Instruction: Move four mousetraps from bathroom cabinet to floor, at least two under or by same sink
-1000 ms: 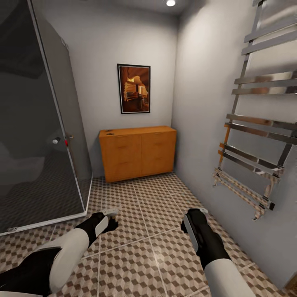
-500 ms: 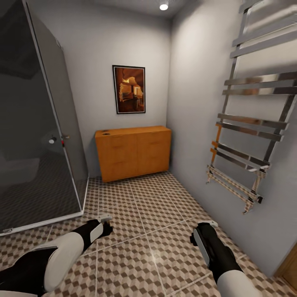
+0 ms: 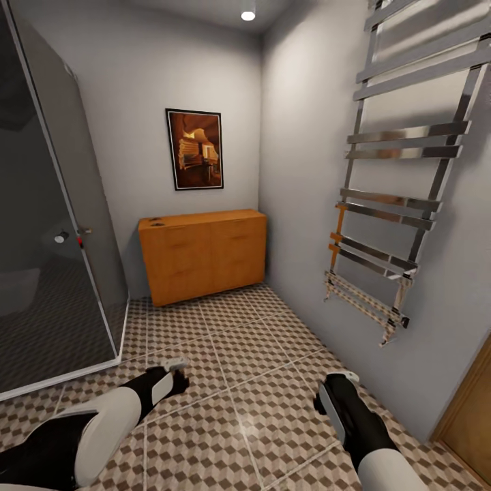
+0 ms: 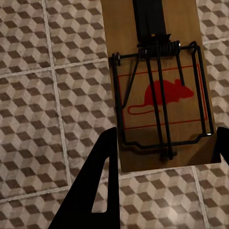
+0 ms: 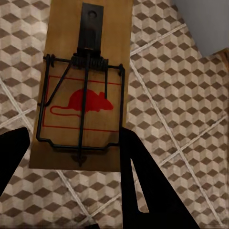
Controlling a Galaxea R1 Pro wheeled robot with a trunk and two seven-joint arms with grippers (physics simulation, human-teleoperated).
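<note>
View swung right, cabinet (image 3: 202,254) sliding left; each end effector, left (image 4: 162,152) and right (image 5: 71,152), clamped on a trap, left trap (image 4: 160,90) and right trap (image 5: 86,90), long axis along fingers, floor (image 3: 232,354) just below.

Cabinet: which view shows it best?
Head view. The cabinet stands whole against the far wall, under the picture, top and fronts visible. The wrist views show none of it: each looks down on floor tiles, with a mousetrap between the left gripper's fingers and another mousetrap at the right gripper.
</note>
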